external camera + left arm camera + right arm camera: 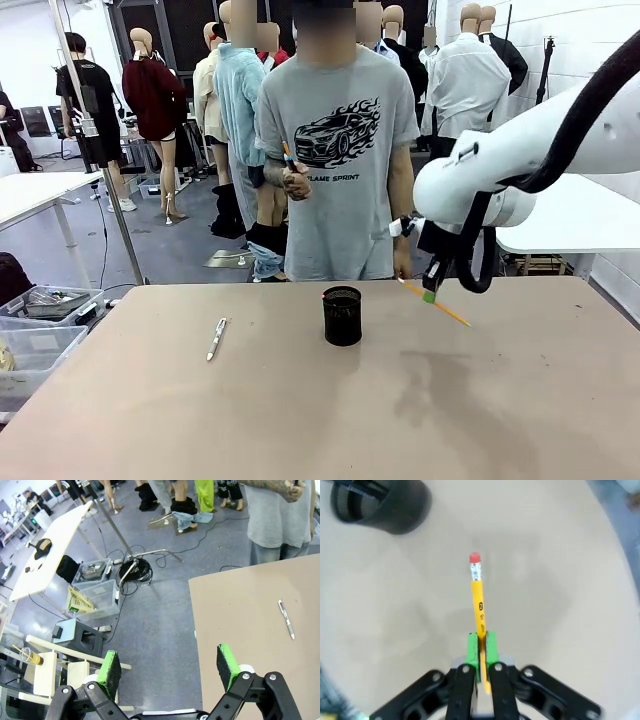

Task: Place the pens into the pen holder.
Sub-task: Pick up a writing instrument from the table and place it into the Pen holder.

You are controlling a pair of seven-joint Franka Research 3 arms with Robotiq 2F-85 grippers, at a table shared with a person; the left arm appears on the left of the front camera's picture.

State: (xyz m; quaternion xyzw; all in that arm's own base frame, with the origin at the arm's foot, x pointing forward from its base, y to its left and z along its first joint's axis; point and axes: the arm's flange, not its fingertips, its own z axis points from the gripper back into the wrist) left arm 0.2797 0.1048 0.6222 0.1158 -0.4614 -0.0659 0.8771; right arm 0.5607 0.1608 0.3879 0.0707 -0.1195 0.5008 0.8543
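Right jaws: closed tight on the pencil [479, 600], which is pinched between two green pads [472, 650]; held in the air above the surface [150, 420], a little to the right of the pen holder [342, 316].
Left jaws: wide open, nothing between the left pads [111, 666]; hanging over the floor [150, 610] just beside the edge of the surface.
Pencil: orange-yellow painted shaft with small black print, silvery ribbed collar, pink-red rubber end pointing away from the wrist; tilted in the front view, not touching the surface; rear part hidden between the pads.
Pen holder: small black wire-mesh cylinder, upright near the middle of the surface; blurred and cut off by the top edge in the right wrist view; inside hard to make out.
Silvery-white pen [216, 338]: slim and glossy, lying flat on the surface, well apart from the pen holder, on its left.
Person's hand [295, 182]: raised at the chest, at the far side, closed around a slim stick [288, 153]; too small to tell which pen.
Surface: smooth, matte, beige-brown board with faint shadows.
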